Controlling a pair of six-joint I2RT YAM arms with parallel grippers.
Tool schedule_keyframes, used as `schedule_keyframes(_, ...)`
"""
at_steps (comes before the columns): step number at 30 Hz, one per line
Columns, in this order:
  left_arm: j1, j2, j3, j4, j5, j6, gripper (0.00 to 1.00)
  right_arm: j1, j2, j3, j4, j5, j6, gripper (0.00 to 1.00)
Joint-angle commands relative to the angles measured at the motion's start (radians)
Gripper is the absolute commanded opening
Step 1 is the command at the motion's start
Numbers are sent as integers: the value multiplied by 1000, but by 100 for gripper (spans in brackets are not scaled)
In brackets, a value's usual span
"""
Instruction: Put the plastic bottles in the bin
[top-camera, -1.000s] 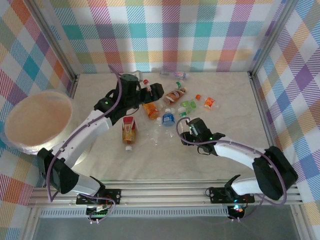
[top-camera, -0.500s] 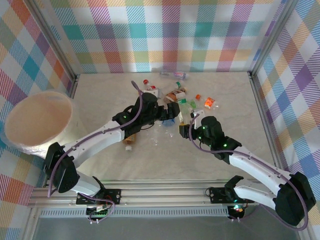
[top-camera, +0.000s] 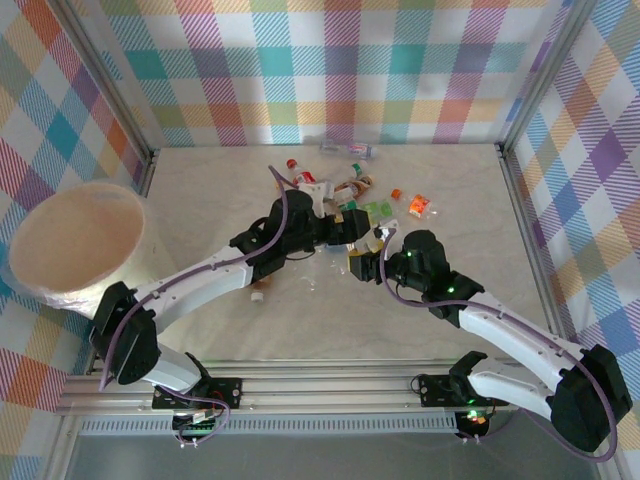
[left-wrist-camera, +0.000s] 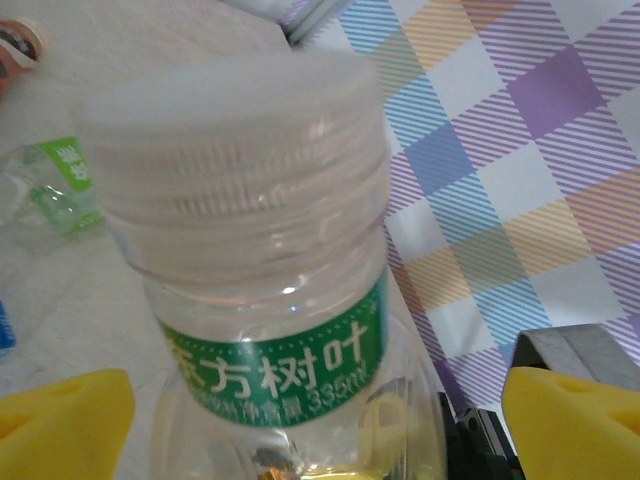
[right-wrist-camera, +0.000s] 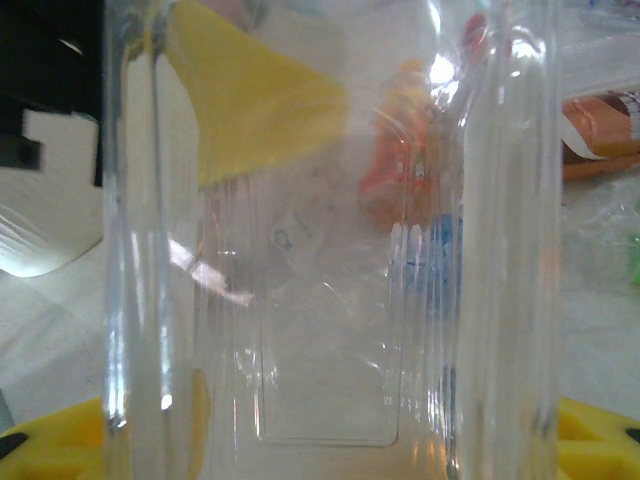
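My right gripper (top-camera: 362, 258) (right-wrist-camera: 320, 440) is shut on a clear plastic bottle (top-camera: 372, 238) (right-wrist-camera: 320, 300) and holds it above the middle of the table. The bottle (left-wrist-camera: 270, 300) has a white cap and a green label. My left gripper (top-camera: 350, 228) (left-wrist-camera: 320, 420) is open, its yellow fingertips (left-wrist-camera: 60, 420) on either side of the bottle's neck with gaps on both sides. More plastic bottles (top-camera: 352, 190) lie in a loose pile just behind the grippers. The large round white bin (top-camera: 75, 240) stands at the far left, tilted, with a pale peach inside.
An orange bottle (top-camera: 418, 207) lies right of the pile, and small ones near the back wall (top-camera: 360, 150) (top-camera: 293, 163). A bottle cap (top-camera: 258, 294) pokes out under my left forearm. Metal frame rails and plaid walls close in the table.
My left arm swung from the back-left of the pile to the centre, beside the right gripper. My right gripper rose and moved back with its bottle, which now stands between the left fingers.
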Motion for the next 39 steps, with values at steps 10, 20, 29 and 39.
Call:
schedule_keyframes(10,-24,45,19,4,71,-3,64,3,9,69,20,-51,-59,47)
schedule_keyframes(20,-23,7,17,-50,-50,51,48,2,27,93,-19,-51,-40,71)
schedule_keyframes(29,-24,-53,45,-214,-246,108,48,3,14,89,-69,-91,-94,98)
schedule_keyframes(39,-21,-158,89,-429,-481,170,47,2,4,80,-31,-19,-96,100)
